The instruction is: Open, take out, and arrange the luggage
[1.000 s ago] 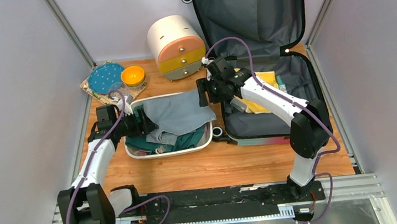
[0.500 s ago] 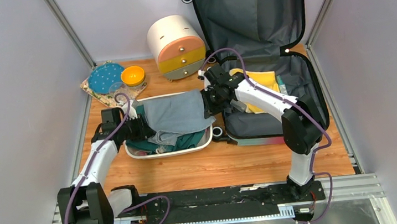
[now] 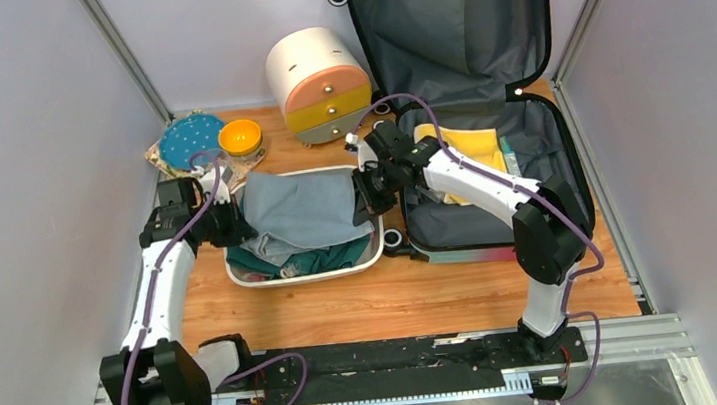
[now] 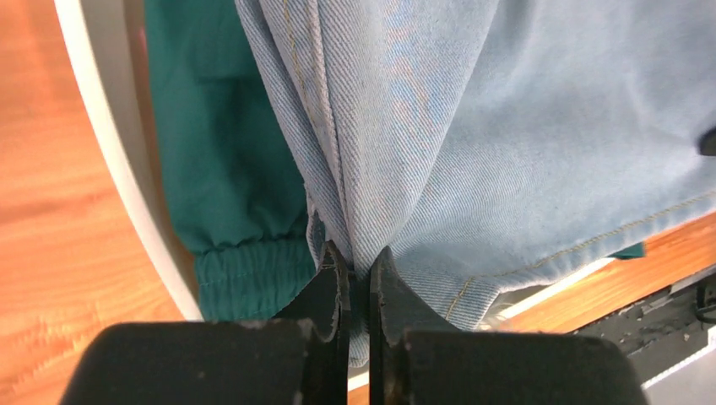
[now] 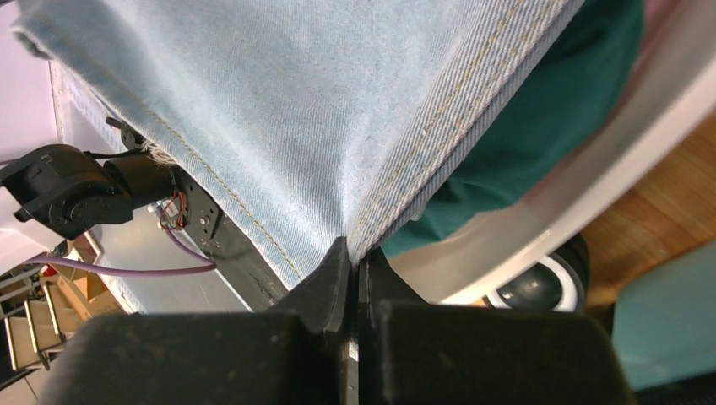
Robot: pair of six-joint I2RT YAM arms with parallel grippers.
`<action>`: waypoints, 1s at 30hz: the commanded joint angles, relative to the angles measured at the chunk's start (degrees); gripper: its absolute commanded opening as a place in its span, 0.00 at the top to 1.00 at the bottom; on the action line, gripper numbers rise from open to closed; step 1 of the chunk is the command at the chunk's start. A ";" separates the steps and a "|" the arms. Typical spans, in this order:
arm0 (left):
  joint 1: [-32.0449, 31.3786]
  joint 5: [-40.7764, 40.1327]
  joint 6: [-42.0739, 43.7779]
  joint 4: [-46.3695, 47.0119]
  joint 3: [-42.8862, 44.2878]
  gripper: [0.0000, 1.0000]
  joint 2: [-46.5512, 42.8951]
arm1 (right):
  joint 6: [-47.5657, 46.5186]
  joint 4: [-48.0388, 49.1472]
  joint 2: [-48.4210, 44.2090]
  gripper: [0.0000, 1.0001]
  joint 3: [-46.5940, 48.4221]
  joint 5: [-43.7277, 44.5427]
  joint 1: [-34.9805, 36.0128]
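The luggage (image 3: 541, 158) lies open at the back right, its grey-lined lid (image 3: 455, 11) upright, with a yellow garment (image 3: 478, 150) inside. A light blue denim garment (image 3: 300, 214) is spread over the white basin (image 3: 304, 275), on top of teal clothes (image 3: 325, 257). My left gripper (image 3: 227, 224) is shut on the denim's left edge, and the left wrist view shows the gripper (image 4: 359, 270) pinching a denim (image 4: 507, 126) fold. My right gripper (image 3: 366, 194) is shut on the right edge. The right wrist view shows this gripper (image 5: 356, 261) clamping a stitched denim (image 5: 279, 110) hem.
A round cream drawer cabinet (image 3: 319, 84) stands behind the basin. An orange bowl (image 3: 240, 136) and a blue dotted plate (image 3: 191, 140) sit at the back left. A luggage wheel (image 5: 540, 287) lies just beyond the basin rim (image 5: 591, 194). Walls close in on both sides.
Both grippers went from open to shut on the denim's opposite edges. The left gripper drew back to the left and the right came over the basin's right rim; the denim now spreads between them.
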 commanded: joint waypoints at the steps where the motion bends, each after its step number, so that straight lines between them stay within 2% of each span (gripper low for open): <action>1: 2.29 -3.92 3.57 -3.89 -3.16 1.00 3.30 | -0.06 -0.42 3.38 1.00 0.37 -0.77 0.72; 2: 2.38 -3.84 3.39 -3.37 -3.69 1.00 4.53 | -0.23 -0.77 4.78 1.00 0.37 -0.60 0.72; 3: 2.38 -3.84 3.22 -2.93 -4.05 1.00 5.24 | -0.84 -1.73 5.15 0.90 0.55 0.10 0.72; 4: 2.38 -3.49 2.78 -2.66 -4.05 0.81 5.77 | -1.63 -2.53 5.24 0.85 1.07 1.59 0.72; 6: 2.38 -2.00 3.04 -2.22 -3.35 0.58 6.39 | -3.91 -4.72 3.93 0.72 3.26 2.91 -0.42; 7: 2.38 -0.51 3.30 -2.22 -2.30 0.42 6.21 | -4.45 -5.43 2.96 0.66 4.14 2.92 -1.38; 8: 2.38 0.20 3.56 -1.70 -1.77 0.35 5.08 | -4.89 -5.96 0.17 0.59 5.02 2.83 -2.35; 9: 2.38 0.64 3.92 -1.17 -1.42 0.32 4.20 | -5.50 -6.66 -1.43 0.46 6.60 2.74 -4.71; 10: 2.29 1.43 4.18 -0.65 -0.45 0.24 3.23 | -7.33 -6.75 -3.09 0.40 7.05 2.13 -6.04; 11: 2.38 1.78 4.27 0.40 0.16 0.20 1.57 | -8.74 -6.93 -5.98 0.34 7.58 1.78 -7.44; 12: 2.38 1.79 4.44 0.76 0.78 0.20 0.94 | -9.80 -7.80 -7.32 0.22 7.93 1.95 -10.15; 15: 2.38 1.96 4.18 2.43 3.68 0.20 -0.90 | -12.35 -7.98 -10.40 0.19 7.58 5.63 -16.04; 20: 2.38 4.16 3.92 4.19 5.97 0.20 -2.49 | -19.81 -7.81 -9.88 0.21 5.74 18.63 -22.56; 23: 2.38 6.53 3.31 5.07 5.71 0.20 -3.19 | -20.18 -7.46 -7.60 0.25 5.30 21.46 -27.66; 24: 2.38 7.23 3.04 5.59 5.36 0.20 -3.45 | -20.18 -6.85 -6.81 0.29 5.30 22.07 -30.19; 27: 2.20 9.43 1.55 8.05 3.25 0.21 -4.51 | -20.18 -4.66 -2.51 0.37 7.13 25.67 -33.63; 30: 2.29 10.05 0.84 9.20 2.37 0.20 -4.69 | -20.10 -0.53 1.89 0.39 8.89 32.08 -35.57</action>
